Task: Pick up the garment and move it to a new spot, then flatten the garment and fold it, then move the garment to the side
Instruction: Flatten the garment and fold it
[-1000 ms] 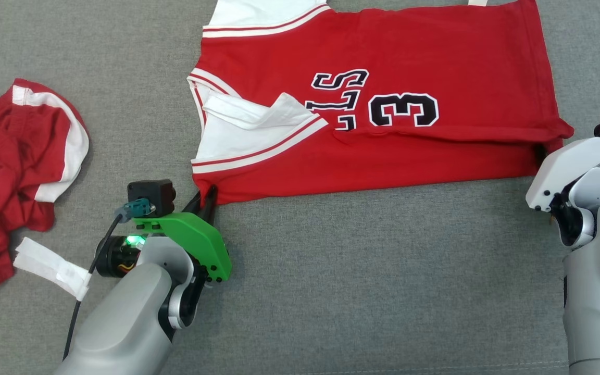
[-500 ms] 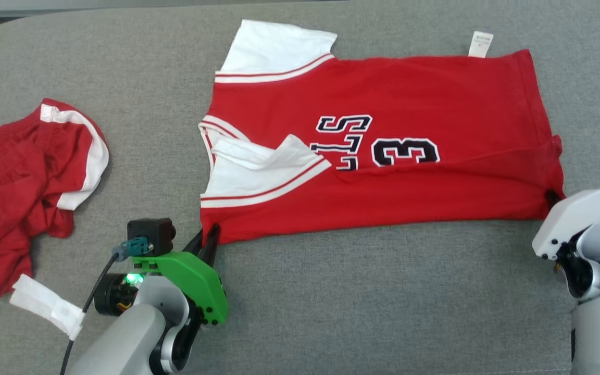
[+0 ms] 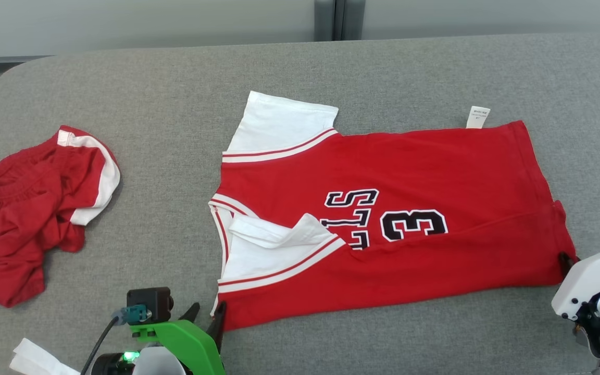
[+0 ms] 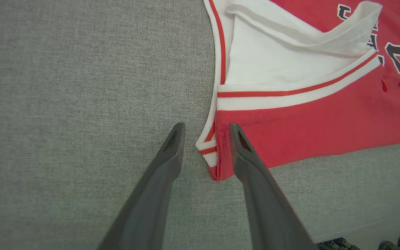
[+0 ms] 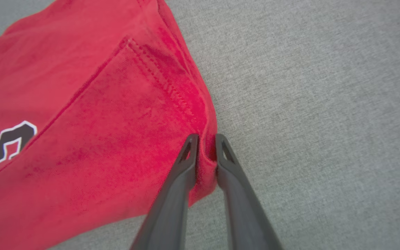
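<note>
1. The jersey [image 3: 409, 172], red with white sleeves and a black "3", lies spread across the middle of the grey cloth surface [image 3: 175, 94]. Its collar end points toward the robot's left and its hem toward the right. Its near long edge is folded up over the front and covers part of the lettering.
2. The left arm enters at the bottom edge of the head view. It carries a green bracket [image 3: 185, 338] and a small black camera [image 3: 149, 304] on the wrist. Its fingers point away from the robot at the jersey's near left corner.
3. The left gripper [image 4: 207, 133] has its fingers spread and straddles that corner. One finger [image 4: 158, 187] lies over bare grey cloth, just beside the white-and-red trim. The other finger [image 4: 262, 194] lies over the red fabric. A gap shows between the trim and the outer finger, so nothing is clamped.
4. The right arm sits in the lower right corner of the head view. Its white housing [image 3: 586, 276] tilts toward the jersey, and a dark fingertip meets the near right corner at the hem.
5. The right gripper [image 5: 207, 142] has its fingers drawn almost together. A bunched fold of the red hem is pinched between the tips, so it grips the jersey.
6. Whether either gripper's tips press on the surface cannot be told.
7. A crumpled red garment [image 3: 34, 208] with white stripes lies well apart at the left. A small white label [image 3: 478, 117] sticks out from the jersey's far edge near the hem.
</note>
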